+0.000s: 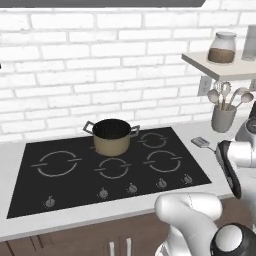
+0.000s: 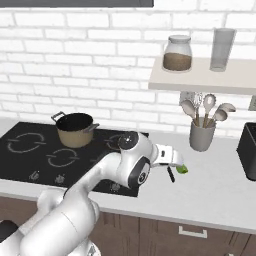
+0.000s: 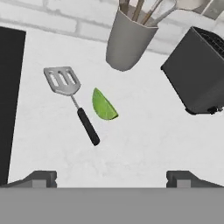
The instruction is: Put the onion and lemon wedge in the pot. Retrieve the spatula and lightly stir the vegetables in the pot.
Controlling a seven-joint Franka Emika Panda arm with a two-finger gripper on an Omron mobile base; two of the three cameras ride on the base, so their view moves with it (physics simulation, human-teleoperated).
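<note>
The bright green lemon wedge (image 3: 104, 105) lies on the white counter, just right of the spatula (image 3: 70, 94), whose flat slotted grey head points away from me and whose black handle points toward me. My gripper (image 3: 112, 179) hovers above them, open, with nothing between its fingertips (image 3: 40, 178). In the right base view the lemon wedge (image 2: 182, 169) and the spatula handle (image 2: 171, 175) peek out beside my hand. The tan pot (image 1: 112, 136) with a dark inside stands on a rear burner of the black cooktop (image 1: 75, 180). The onion is out of view.
A grey utensil cup (image 2: 202, 136) with spoons stands behind the wedge by the brick wall. A dark boxy appliance (image 3: 199, 72) sits to the right. Overhead, a wall shelf (image 2: 200, 80) carries a jar (image 2: 178, 53) and a glass (image 2: 222, 49).
</note>
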